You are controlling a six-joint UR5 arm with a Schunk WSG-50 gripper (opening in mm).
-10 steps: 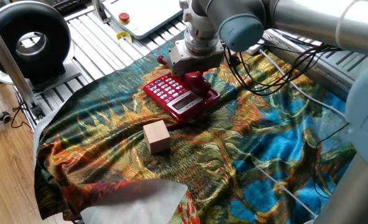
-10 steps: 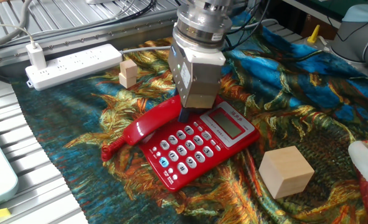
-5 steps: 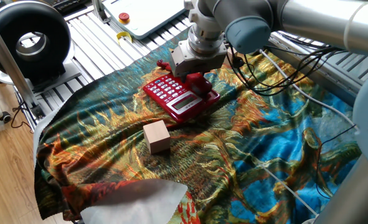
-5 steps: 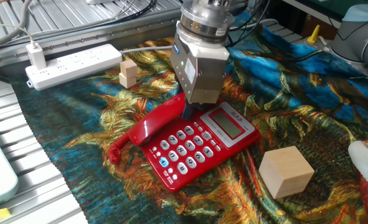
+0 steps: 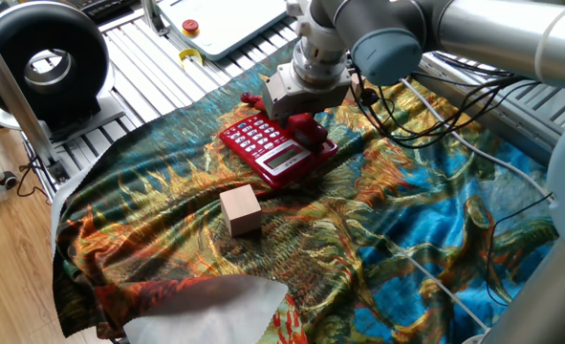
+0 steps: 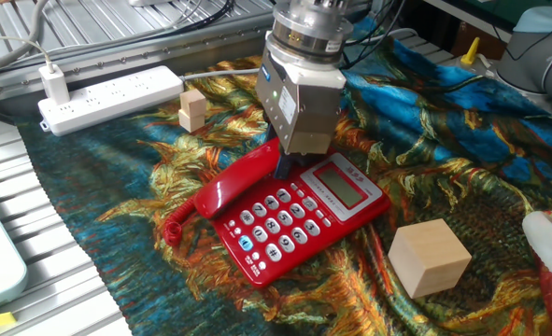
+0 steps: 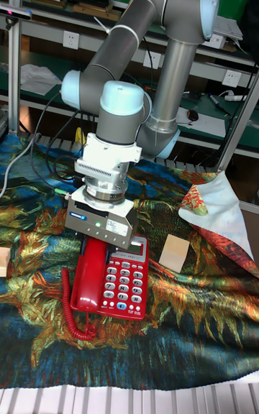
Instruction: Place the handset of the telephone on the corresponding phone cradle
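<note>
The red telephone point(image 6: 305, 222) lies on the patterned cloth, keypad and grey display facing up; it also shows as the telephone point(image 5: 274, 151) and the telephone point(image 7: 128, 279). The glossy red handset point(image 6: 231, 189) lies along the base's button-free edge, covering the phone cradle. My gripper point(image 6: 281, 170) stands upright over the handset's display-side end, shut on the handset point(image 7: 89, 275), with one dark finger showing at its edge. The coiled red cord point(image 6: 174, 230) trails off the handset's free end. In one fixed view my gripper point(image 5: 298, 117) hides most of the handset point(image 5: 304, 126).
A tan wooden cube point(image 6: 429, 258) sits on the cloth near the phone's display corner. Two small wood blocks point(image 6: 192, 109) and a white power strip point(image 6: 107, 93) lie beyond the handset. A white cloth point(image 5: 210, 311) lies at the table's front. Cables hang behind my arm.
Over the last second my gripper shifted the handset a little toward the phone base, onto its edge strip. Since half a second ago almost nothing has moved.
</note>
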